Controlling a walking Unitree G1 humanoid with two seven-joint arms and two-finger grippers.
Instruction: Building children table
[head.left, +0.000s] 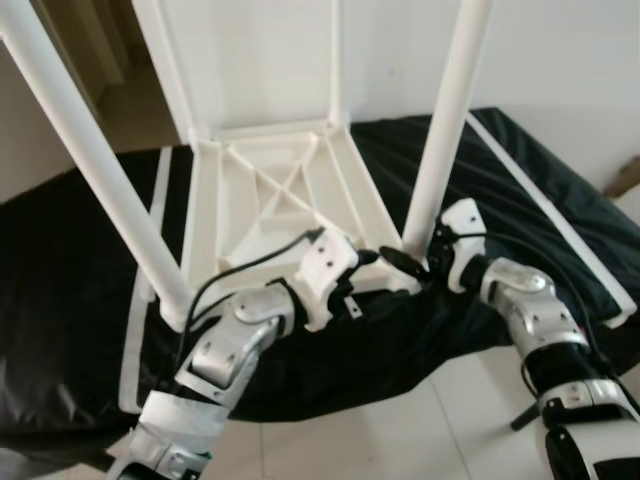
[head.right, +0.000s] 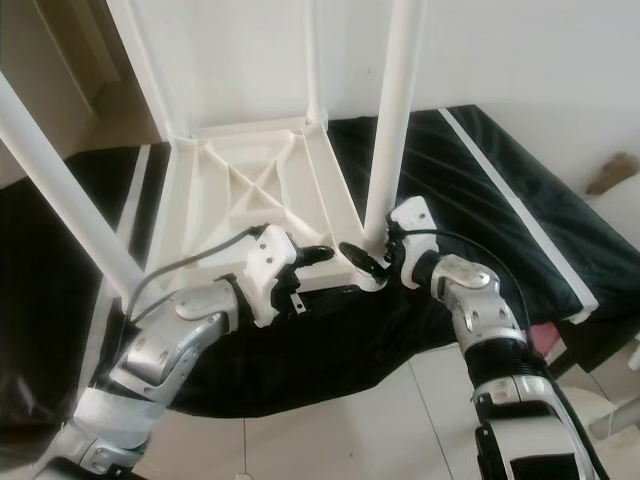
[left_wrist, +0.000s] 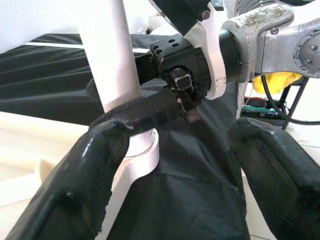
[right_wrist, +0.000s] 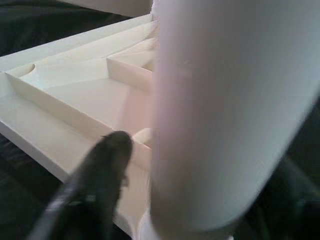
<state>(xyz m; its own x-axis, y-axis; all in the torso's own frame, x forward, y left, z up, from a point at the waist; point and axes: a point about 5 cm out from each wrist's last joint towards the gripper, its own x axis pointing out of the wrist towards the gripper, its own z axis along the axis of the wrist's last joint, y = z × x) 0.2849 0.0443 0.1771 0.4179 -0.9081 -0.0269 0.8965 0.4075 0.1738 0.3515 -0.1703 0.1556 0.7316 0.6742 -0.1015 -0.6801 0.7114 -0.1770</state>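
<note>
A white children's table (head.left: 270, 190) lies upside down on a black cloth, its legs pointing up. My right gripper (head.left: 410, 262) is open around the base of the near right leg (head.left: 445, 130), just above its screw collar (left_wrist: 142, 150). In the right wrist view one finger (right_wrist: 95, 185) sits beside that leg (right_wrist: 225, 110). My left gripper (head.left: 360, 262) is open just left of the same corner, and its fingers (left_wrist: 85, 175) stand wide apart with the collar beside one of them. The near left leg (head.left: 90, 150) stands upright, untouched.
The black cloth (head.left: 70, 270) with white stripes covers the raised surface under the table. Pale floor tiles (head.left: 400, 430) lie at my feet and a white wall rises behind. A brown piece (head.right: 612, 172) lies at the far right. Something yellow and cables (left_wrist: 277, 85) show behind my right arm.
</note>
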